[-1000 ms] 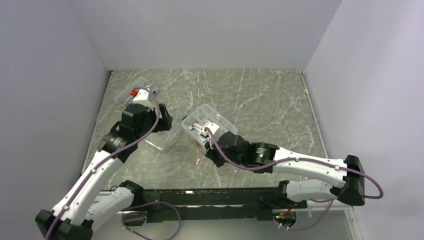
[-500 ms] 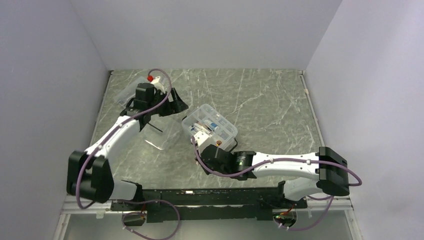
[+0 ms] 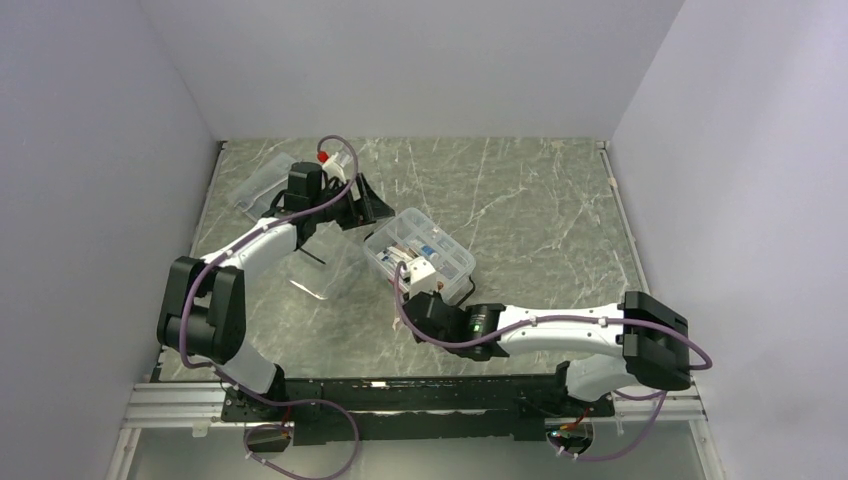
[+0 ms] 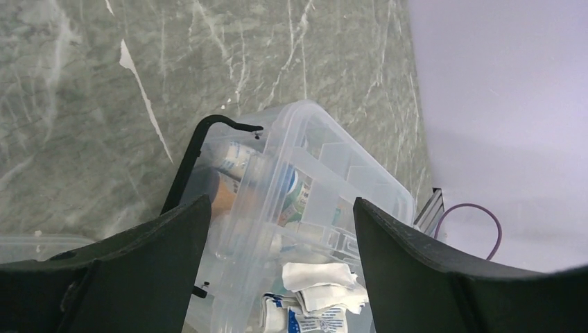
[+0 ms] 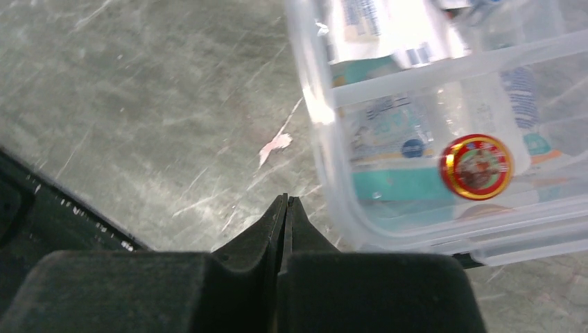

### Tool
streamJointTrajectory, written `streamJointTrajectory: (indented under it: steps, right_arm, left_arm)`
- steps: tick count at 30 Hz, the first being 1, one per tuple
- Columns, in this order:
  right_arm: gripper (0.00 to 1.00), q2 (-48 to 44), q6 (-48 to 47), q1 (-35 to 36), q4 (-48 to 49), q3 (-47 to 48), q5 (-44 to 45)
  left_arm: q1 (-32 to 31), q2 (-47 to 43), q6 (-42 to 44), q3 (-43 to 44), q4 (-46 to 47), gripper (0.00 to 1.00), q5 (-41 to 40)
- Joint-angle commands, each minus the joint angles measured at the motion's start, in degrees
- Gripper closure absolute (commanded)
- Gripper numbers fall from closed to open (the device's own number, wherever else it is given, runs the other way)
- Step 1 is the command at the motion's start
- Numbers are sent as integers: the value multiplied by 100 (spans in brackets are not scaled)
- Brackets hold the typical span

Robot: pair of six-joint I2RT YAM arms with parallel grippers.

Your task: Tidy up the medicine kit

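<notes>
Left pincer [image 4: 279, 205] (wide apart) hangs over medicine kit [image 4: 277, 139].

On the left wrist cam we lose the near end of the medicine kit [image 4: 326, 173] off the bottom edge, and the fingers of the left hand [image 4: 281, 205] block both its sides. The print on the packets [image 4: 315, 288] inside is too small for us to read. On the right wrist cam the kit's cut off at the top and right, the labels are blurry, and so is the round red cap [image 5: 477, 166]. From above, the left arm hides part of the clear lid [image 3: 250, 190].
</notes>
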Motion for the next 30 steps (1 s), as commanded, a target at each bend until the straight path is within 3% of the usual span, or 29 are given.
streamJointTrajectory:
  steps: [1,22,30]
  right_arm:
    - [100,-2,466,-306,-81,85,391]
    - [100,-1305,94,-2006,-350,-789,-24]
    - [100,-1526,-143,-2499,-326,-893,-258]
  left_arm:
    - [-67,-213,17,120,322,18,365]
    - [-520,-1299,68,-1104,313,19,281]
    - [-585,-2001,242,-1172,-195,19,-123]
